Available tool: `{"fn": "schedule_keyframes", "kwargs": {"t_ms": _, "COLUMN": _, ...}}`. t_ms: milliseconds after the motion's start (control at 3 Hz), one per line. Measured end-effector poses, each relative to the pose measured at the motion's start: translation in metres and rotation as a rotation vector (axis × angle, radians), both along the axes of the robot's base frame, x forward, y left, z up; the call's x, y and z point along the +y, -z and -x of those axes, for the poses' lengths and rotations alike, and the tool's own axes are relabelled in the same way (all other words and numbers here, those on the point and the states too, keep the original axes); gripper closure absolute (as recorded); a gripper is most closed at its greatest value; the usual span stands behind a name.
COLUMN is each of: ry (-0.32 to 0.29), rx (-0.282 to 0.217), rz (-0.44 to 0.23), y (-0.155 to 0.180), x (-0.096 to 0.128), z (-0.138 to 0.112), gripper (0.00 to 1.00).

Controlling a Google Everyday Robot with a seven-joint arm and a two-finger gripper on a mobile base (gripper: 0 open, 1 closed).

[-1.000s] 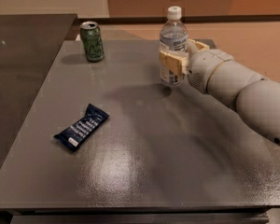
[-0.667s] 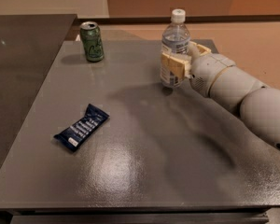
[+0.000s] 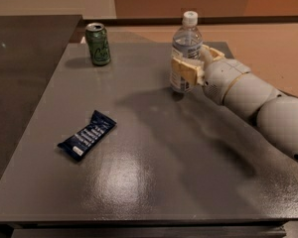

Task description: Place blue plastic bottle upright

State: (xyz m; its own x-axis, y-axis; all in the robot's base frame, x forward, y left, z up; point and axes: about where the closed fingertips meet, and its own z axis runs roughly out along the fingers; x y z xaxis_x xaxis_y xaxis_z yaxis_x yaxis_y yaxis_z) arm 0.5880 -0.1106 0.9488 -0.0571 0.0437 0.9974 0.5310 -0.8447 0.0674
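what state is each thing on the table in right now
bottle: upright, white cap on, gripped around its middle by the claw, base at the table surface
can: upright at the far left, apart from everything else
wrapper: lying flat at the near left, untouched
claw: at the far right of the table, closed on the bottle from the right side

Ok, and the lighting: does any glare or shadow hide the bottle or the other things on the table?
Camera view: soft glare lies on the near table, touching nothing; the arm's broad shadow falls on bare tabletop; the green can throws a small shadow beside it; the gripper, closed on the upright blue plastic bottle at the far right, is evenly lit.
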Motion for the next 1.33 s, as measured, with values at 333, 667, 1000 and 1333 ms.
{"fn": "schedule_keyframes", "kwargs": {"t_ms": 333, "ry": 0.000, "rx": 0.000, "rz": 0.001, "y": 0.000, "x": 0.000, "z": 0.000, "gripper": 1.00}}
{"fn": "schedule_keyframes", "kwargs": {"t_ms": 667, "ry": 0.024, "rx": 0.021, "rz": 0.014, "y": 0.005, "x": -0.005, "z": -0.002, "gripper": 1.00}}
{"fn": "schedule_keyframes", "kwargs": {"t_ms": 1000, "ry": 0.053, "rx": 0.046, "rz": 0.028, "y": 0.012, "x": -0.011, "z": -0.004, "gripper": 1.00}}
{"fn": "schedule_keyframes", "kwargs": {"t_ms": 1333, "ry": 0.077, "rx": 0.064, "rz": 0.030, "y": 0.017, "x": -0.017, "z": -0.006, "gripper": 1.00}}
